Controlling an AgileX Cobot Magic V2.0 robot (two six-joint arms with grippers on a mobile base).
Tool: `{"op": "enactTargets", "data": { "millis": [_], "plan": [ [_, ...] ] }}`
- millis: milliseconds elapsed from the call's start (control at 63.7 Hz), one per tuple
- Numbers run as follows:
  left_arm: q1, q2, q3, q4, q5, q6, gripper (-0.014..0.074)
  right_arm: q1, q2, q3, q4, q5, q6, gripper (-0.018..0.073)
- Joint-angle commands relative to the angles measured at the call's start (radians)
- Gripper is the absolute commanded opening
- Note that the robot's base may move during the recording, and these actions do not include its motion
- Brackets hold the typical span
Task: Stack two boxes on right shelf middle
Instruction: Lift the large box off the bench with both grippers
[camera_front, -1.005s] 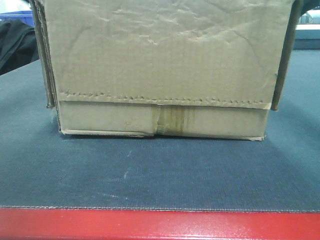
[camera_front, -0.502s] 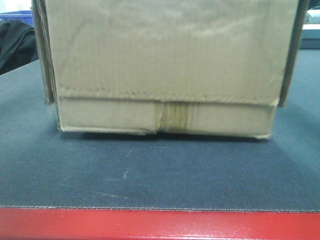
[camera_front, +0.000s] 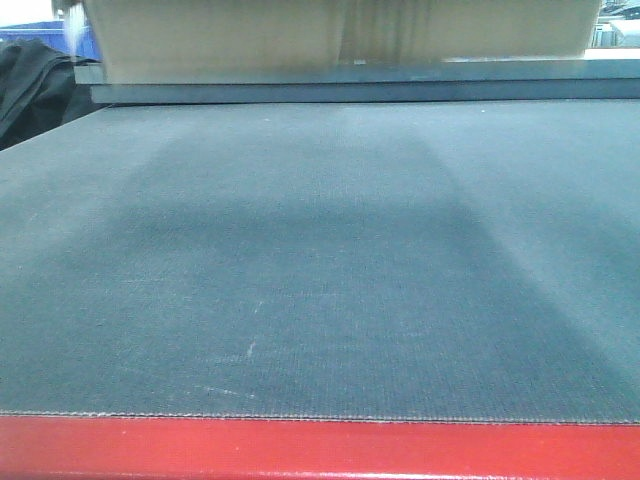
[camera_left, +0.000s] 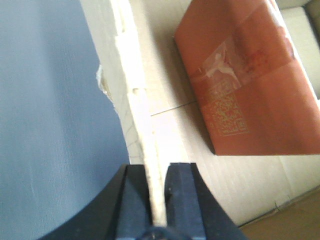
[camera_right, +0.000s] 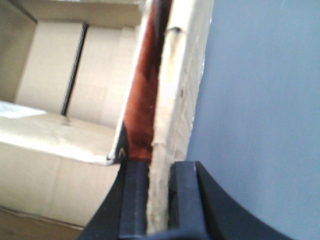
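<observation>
The plain brown carton (camera_front: 330, 35) hangs above the grey table top, with only its bottom strip showing at the top of the front view. My left gripper (camera_left: 157, 172) is shut on the carton's left wall edge (camera_left: 140, 115). My right gripper (camera_right: 160, 172) is shut on the carton's right wall edge (camera_right: 175, 100). A reddish-brown box with pale print and tape (camera_left: 245, 75) lies inside the open carton; a strip of it also shows in the right wrist view (camera_right: 142, 110). The steel shelf is out of view.
The grey table top (camera_front: 320, 270) with its red front edge (camera_front: 320, 450) lies under the carton, shaded by it. A black cloth (camera_front: 30, 85) and a blue bin (camera_front: 40, 38) are at the far left. A dark ledge (camera_front: 400, 90) runs behind the table.
The carton stood on the table one second ago and has risen. Now only its bottom edge shows at the top of the front view.
</observation>
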Motion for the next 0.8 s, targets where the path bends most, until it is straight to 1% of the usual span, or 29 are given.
{"op": "enactTargets", "data": {
  "millis": [0, 141, 785],
  "plan": [
    [-0.005, -0.070, -0.011, -0.009, -0.079, 0.010, -0.0111, -0.007, -0.034, -0.090, -0.015, -0.045, -0.015, -0.0153],
    [-0.005, -0.114, -0.011, -0.023, -0.134, 0.010, -0.0111, -0.007, -0.036, -0.159, -0.015, -0.031, -0.015, -0.0153],
    [-0.005, -0.114, -0.011, -0.023, -0.157, 0.010, -0.0111, -0.007, -0.036, -0.159, -0.015, -0.023, -0.015, -0.0153]
  ]
}}
